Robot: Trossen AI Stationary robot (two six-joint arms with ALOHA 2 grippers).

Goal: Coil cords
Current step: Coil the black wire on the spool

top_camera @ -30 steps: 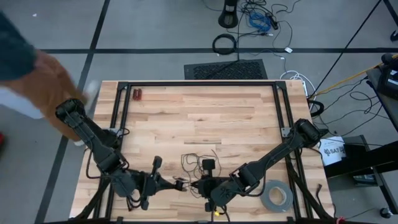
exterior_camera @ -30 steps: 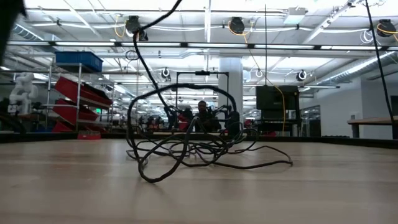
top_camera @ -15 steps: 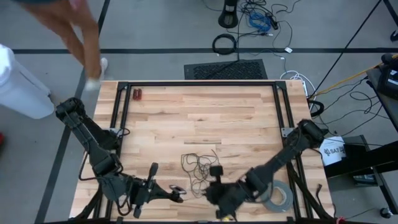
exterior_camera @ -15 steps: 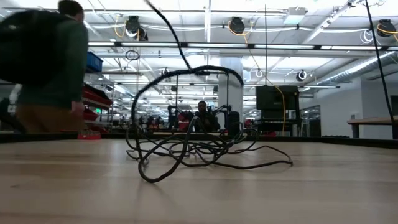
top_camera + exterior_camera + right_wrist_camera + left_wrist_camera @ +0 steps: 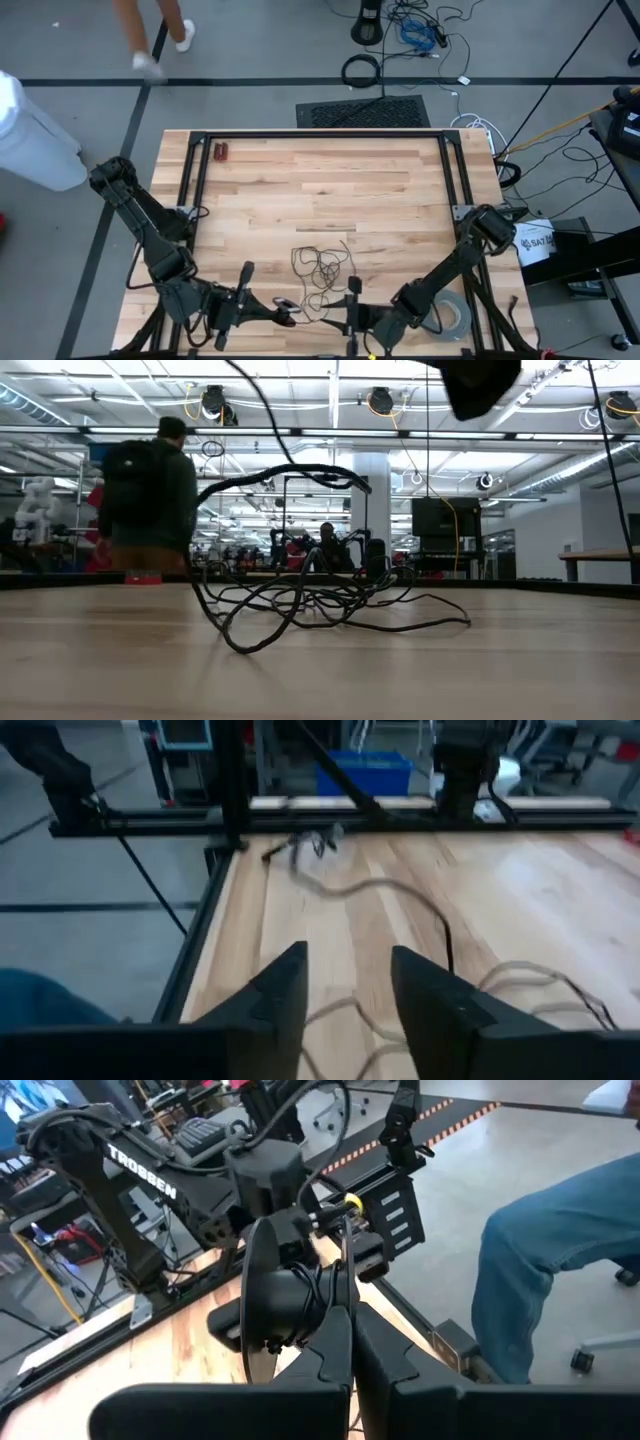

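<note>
Comparing with a second ago, the right pincer (image 5: 352, 300) has let go: it was pressed together at the near edge of the desk (image 5: 380, 190), close to the left pincer (image 5: 285, 312), and now its two fingers (image 5: 285, 990) stand spread with nothing between them. It has also turned, and it now points toward the left pincer. The left pincer is pressed together, and it has drawn a little to its own side; whether a strand of the cord (image 5: 320, 265) is caught in it I cannot tell. The cord lies as a loose wiry tangle on the desk just beyond both pincers, not coiled. My judgement is that the task is at an early stage, and the released strand must be taken again before any loop is made.

From the low view, one strand (image 5: 270, 430) rises from the tangle and goes up out of the picture, which the high view does not show. The right wrist view shows the gap between its fingers. In the high view the grey tape roll (image 5: 450, 315) lies partly under the right arm, and farther off a person (image 5: 150, 495) walks past the desk.
</note>
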